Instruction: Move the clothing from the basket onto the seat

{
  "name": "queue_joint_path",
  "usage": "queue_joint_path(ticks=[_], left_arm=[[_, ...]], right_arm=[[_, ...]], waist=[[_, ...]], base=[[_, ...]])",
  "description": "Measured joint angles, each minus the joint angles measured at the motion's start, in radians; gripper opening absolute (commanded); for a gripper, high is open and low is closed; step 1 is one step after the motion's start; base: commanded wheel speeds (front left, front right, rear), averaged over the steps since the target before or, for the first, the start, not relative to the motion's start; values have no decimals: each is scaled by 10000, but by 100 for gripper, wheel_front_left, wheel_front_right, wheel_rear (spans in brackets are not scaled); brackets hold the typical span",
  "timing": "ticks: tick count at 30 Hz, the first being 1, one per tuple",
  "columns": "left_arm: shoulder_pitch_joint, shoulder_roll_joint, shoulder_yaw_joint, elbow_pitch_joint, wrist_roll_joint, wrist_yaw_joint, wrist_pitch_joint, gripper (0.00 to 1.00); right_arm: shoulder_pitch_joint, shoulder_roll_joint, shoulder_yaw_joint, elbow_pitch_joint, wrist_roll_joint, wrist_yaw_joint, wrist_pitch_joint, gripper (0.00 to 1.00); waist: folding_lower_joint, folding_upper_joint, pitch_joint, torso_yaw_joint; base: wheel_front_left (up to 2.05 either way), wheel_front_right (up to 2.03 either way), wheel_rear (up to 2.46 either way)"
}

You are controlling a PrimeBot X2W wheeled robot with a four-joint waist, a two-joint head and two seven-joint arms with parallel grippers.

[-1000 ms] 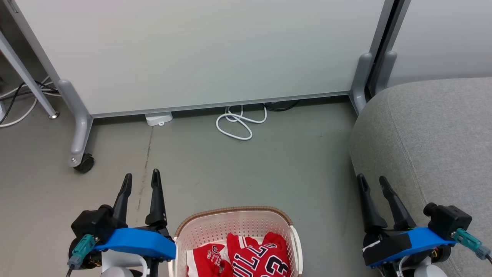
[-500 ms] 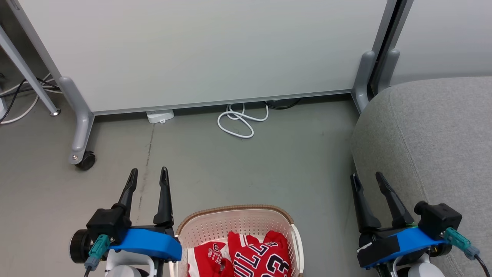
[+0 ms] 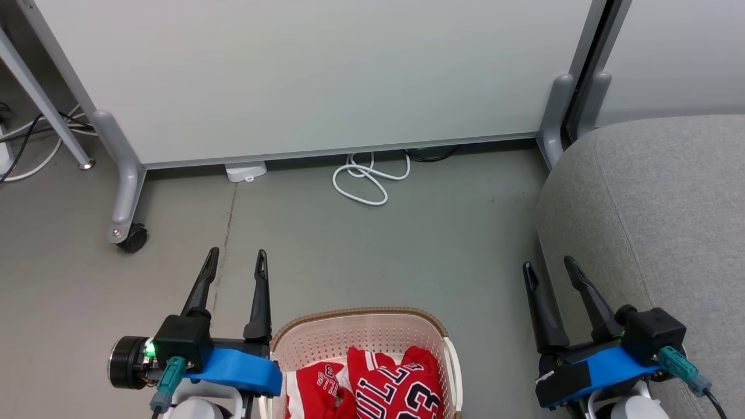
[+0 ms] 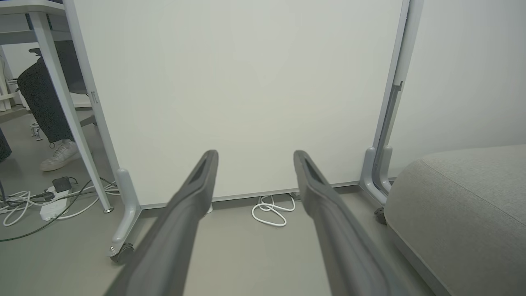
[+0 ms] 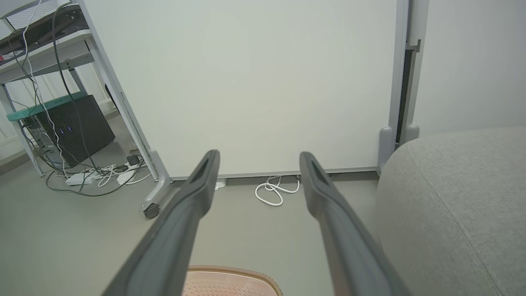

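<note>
The cream perforated basket [image 3: 326, 343] with a brown rim [image 5: 234, 273] stands on the floor at the bottom middle of the head view. Inside lie the red jersey [image 3: 401, 390] with "23" and lettering, and the red shorts [image 3: 314, 384] beside it. My left gripper [image 3: 236, 260] hangs open just left of the basket, nothing between its fingers. My right gripper [image 3: 549, 265] is open too, between the basket and the light-grey sofa [image 3: 657, 221]. The left wrist view looks past the left gripper [image 4: 254, 154] to the sofa [image 4: 460, 205]; the right wrist view looks past the right gripper [image 5: 259, 154].
A white rolling partition [image 3: 302, 75] on grey caster legs [image 3: 125, 198] closes off the floor ahead. A coiled white cable [image 3: 366, 180] and a white power brick [image 3: 245, 171] lie at its foot. At the left are desk legs, cables and a person's foot [image 4: 59, 156].
The head camera has shifted a little, so the whole scene slid. Both arms show slightly nearer the basket, the left gripper further right; both stay open. The clothing has not moved.
</note>
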Motion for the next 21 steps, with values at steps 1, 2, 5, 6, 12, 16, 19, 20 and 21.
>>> queue_joint_path(ticks=[1, 2, 5, 6, 12, 16, 19, 20, 21], left_arm=[[-4, 6, -12, -4, 75, 8, -10, 100], [-10, 10, -23, -6, 151, 15, -25, 100], [-16, 13, -77, -12, 403, 54, -88, 100], [-16, 13, -94, -13, 476, 58, -102, 100], [-24, 25, -171, -15, 884, 71, -201, 100], [-35, 33, -215, -10, 1154, 96, -280, 100], [-36, 31, -236, -4, 1262, 94, -311, 100], [-36, 31, -234, 0, 1260, 94, -311, 100], [-37, 27, -234, 4, 1250, 90, -311, 100]], right_arm=[[0, 0, 8, 0, -71, 0, -13, 100], [0, 0, 13, 0, -138, 0, -33, 100], [-1, -2, 21, 2, -374, 0, -96, 100], [-2, -2, 29, 4, -476, 0, -119, 100], [-30, -6, 69, 10, -911, 0, -224, 100], [-70, -8, 88, 15, -1214, 2, -278, 100], [-74, -8, 100, 25, -1306, 2, -320, 100], [-76, -8, 98, 31, -1306, 4, -320, 100], [-79, -10, 98, 36, -1304, 4, -322, 100]], waist=[[0, 0, 4, 5], [0, -1, 8, 10], [0, 0, 16, 30], [0, 0, 17, 36], [0, 0, 41, 81], [0, 0, 51, 108], [0, 0, 48, 118], [0, 0, 46, 120], [0, 0, 44, 122]], base=[[0, 0, 0], [0, 0, 0], [0, 0, 0], [0, 0, 0], [0, 0, 0], [0, 0, 0], [0, 0, 0], [0, 0, 0], [0, 0, 0]])
